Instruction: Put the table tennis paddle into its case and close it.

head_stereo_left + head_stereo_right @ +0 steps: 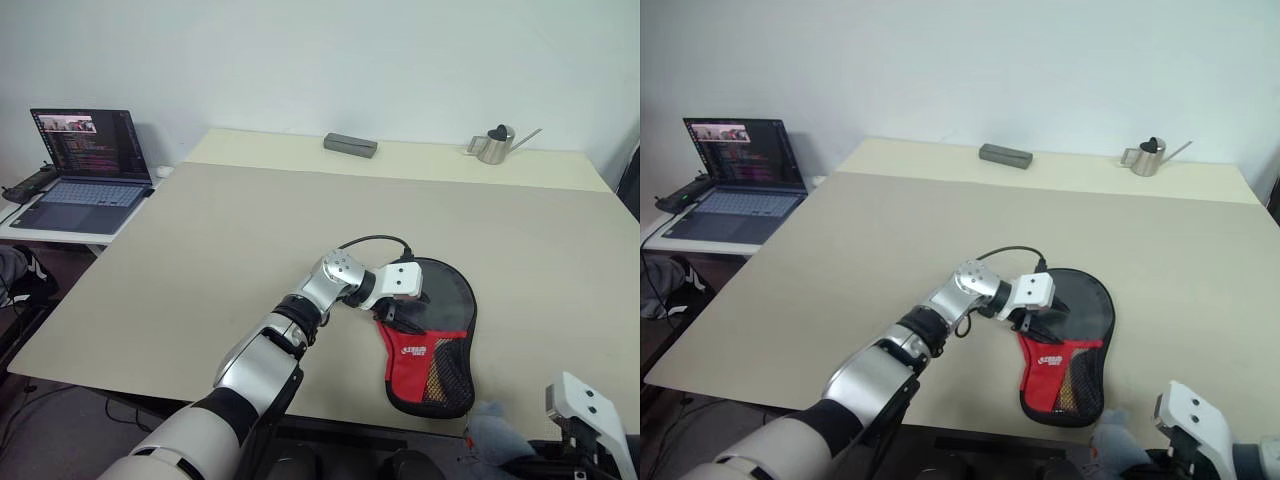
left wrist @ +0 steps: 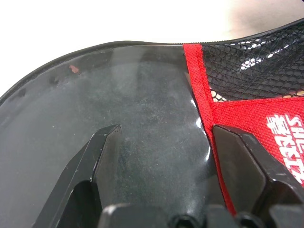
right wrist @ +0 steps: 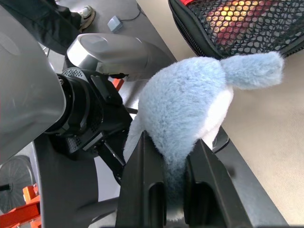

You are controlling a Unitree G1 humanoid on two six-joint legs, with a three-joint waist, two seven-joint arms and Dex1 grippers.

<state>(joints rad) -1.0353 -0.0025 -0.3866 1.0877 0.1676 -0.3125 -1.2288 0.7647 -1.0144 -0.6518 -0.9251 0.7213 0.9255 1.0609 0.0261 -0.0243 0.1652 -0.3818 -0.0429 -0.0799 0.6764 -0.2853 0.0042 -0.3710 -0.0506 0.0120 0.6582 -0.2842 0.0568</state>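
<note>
1. Counter (image 1: 200, 260) of pale beige fills the middle of the room, with a plain white wall behind it.
2. On the far edge sit a grey block (image 1: 350, 145) and a small metal watering can (image 1: 495, 144), well apart.
3. An open laptop (image 1: 85, 165) rests on a lower white side desk to the robot's left.
4. The case (image 1: 432, 345) lies flat near the counter's front edge, black above, red with mesh below; something tan and red shows through the mesh, too unclear to name.
5. The left hand (image 1: 400, 316) rests over the case, fingers (image 2: 102, 156) spread apart on the black fabric, clamping nothing.
6. The right hand (image 3: 166, 166) hangs off the front edge, fingers squeezing a grey-blue plush toy (image 3: 185, 104).
</note>
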